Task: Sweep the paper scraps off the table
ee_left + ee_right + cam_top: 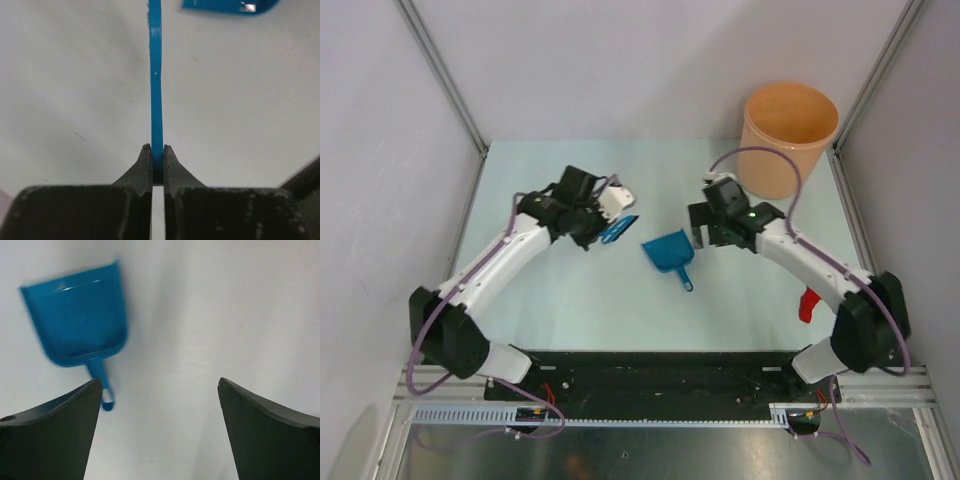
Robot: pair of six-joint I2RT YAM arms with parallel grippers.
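— Scraps? I can see none anywhere on the worktop (pixel 580 310).
— Left gripper (pixel 157 150) pinches a thin blue strip (pixel 156 75); right gripper (pixel 159 382) hangs spread over the dustpan (pixel 77 315), mid-worktop.
— Then move the right gripper away, still open, and leave the dustpan on the table, with the bin (pixel 790 135) at the far right corner.

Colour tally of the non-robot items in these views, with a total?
Blue: 2, dustpan and flat piece pinched in the left claw
Orange: 1, bucket
Red: 1, small object
Paper scraps: 0 in view
Total: 4
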